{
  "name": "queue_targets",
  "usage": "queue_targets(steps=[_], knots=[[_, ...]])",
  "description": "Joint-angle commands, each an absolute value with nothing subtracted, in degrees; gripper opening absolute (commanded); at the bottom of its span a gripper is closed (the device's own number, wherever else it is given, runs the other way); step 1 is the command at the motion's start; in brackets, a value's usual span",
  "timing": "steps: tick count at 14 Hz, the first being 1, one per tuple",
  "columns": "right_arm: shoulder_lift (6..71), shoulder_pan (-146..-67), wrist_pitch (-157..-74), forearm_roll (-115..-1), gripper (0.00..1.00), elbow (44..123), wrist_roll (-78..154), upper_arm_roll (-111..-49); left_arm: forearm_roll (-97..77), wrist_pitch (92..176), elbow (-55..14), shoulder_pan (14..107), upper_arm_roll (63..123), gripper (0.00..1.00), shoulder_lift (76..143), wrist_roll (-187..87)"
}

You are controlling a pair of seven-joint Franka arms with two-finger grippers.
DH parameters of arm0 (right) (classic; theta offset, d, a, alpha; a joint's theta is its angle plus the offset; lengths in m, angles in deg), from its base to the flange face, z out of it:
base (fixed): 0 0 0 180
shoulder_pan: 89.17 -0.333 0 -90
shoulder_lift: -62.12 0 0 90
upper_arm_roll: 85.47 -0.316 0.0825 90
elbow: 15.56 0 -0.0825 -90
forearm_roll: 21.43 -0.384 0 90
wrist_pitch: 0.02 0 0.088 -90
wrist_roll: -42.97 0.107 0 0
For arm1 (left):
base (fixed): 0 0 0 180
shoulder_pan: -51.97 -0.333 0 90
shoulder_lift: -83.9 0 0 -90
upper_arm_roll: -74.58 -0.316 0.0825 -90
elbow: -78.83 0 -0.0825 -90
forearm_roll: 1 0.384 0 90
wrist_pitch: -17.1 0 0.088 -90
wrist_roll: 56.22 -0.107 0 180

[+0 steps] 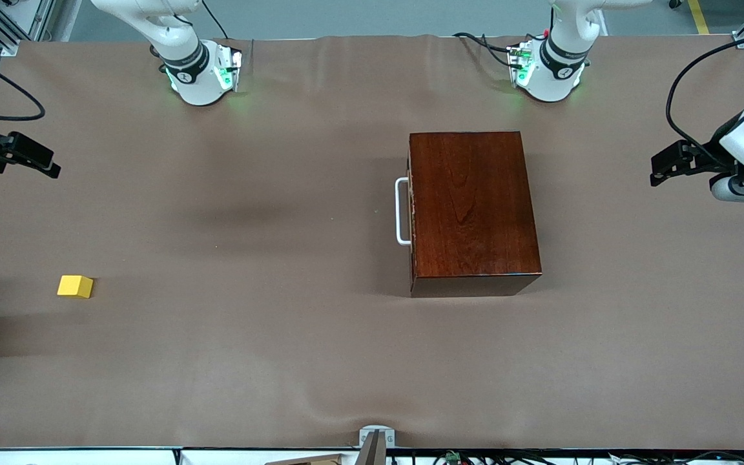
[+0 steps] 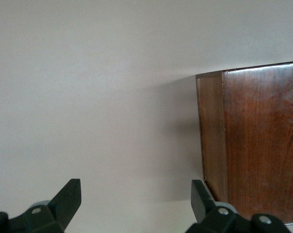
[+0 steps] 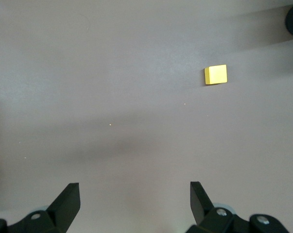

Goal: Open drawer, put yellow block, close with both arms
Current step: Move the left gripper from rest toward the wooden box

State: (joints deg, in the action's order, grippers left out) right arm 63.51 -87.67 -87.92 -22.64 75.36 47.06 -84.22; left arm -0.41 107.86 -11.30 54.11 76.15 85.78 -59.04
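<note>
Your right gripper (image 3: 134,196) hangs with its black fingers spread wide and nothing between them, up over bare tablecloth at the right arm's end of the table; in the front view only a dark piece of that arm's hand shows at the edge. Your left gripper (image 2: 135,196) is likewise wide and empty, held in the air over the cloth at the left arm's end, well off to the side of the box (image 1: 472,210). That box is a glossy, dark reddish-brown wooden block with clear grain running along its flat top and sharp square edges. Its drawer (image 1: 412,210) sits fully shut, flush with the box face that looks toward the right arm's end, and a white U-shaped bar handle (image 1: 401,211) stands out from it. You find the yellow block (image 1: 75,286), a small matte cube-like piece with crisp edges, lying on the cloth well apart from the box, toward the right arm's end and nearer the front camera. A smooth brown tablecloth (image 1: 249,361), faintly rippled at its edges, covers the table.
</note>
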Motion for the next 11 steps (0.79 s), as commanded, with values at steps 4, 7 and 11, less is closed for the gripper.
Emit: queue_targets(steps=[4,7,11], knots=[[63.61,-87.5,-88.0,-23.28,1.0,75.23,47.18,-84.23,0.76,107.81,-12.14,53.37,76.95,1.0,84.6,-60.0],[63.61,-87.5,-88.0,-23.28,1.0,75.23,47.18,-84.23,0.49,107.72,-11.44,54.08,77.56,1.0,84.69,-56.59],[63.61,-87.41,-88.0,-23.37,1.0,75.23,47.18,-84.23,0.32,107.63,-9.25,54.16,78.71,1.0,85.39,-53.58]])
